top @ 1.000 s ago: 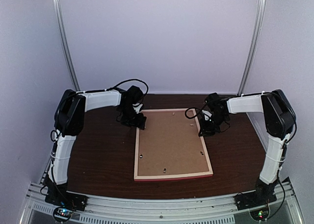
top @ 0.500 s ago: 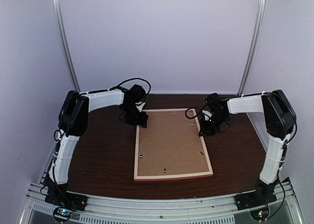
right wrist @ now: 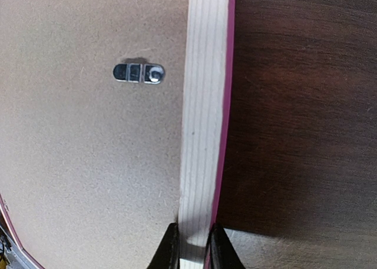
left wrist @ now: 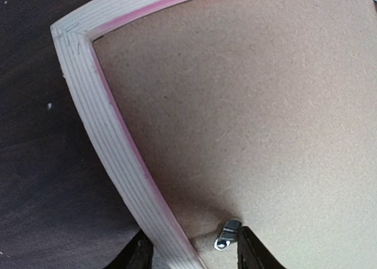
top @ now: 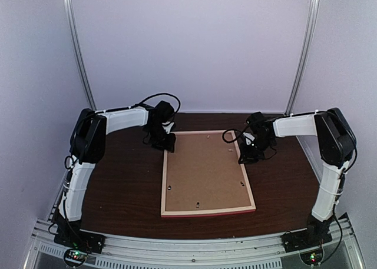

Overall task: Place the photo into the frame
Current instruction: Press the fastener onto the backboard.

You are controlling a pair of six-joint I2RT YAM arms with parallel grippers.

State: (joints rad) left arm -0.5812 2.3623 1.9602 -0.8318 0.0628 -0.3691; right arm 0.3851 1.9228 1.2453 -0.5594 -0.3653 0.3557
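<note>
The frame [top: 208,211] lies back side up on the dark table, a brown backing board [top: 203,169] filling it. The photo is hidden. My left gripper [top: 166,143] is at the frame's left rail near the far corner. In the left wrist view its jaws [left wrist: 194,254] stand open astride the pale rail [left wrist: 100,145], and the inner finger touches a small metal turn clip [left wrist: 227,235]. My right gripper [top: 243,157] is shut on the right rail [right wrist: 203,104], pinching it between both fingers [right wrist: 191,248].
Another metal clip [right wrist: 139,73] lies flat on the backing board next to the right rail. More clips dot the board [top: 169,186]. Dark table [top: 123,186] shows on both sides of the frame, with white walls behind.
My left arm has reached slightly farther and its gripper has shifted along the frame's left rail toward the far corner. The right arm and the frame have not moved.
</note>
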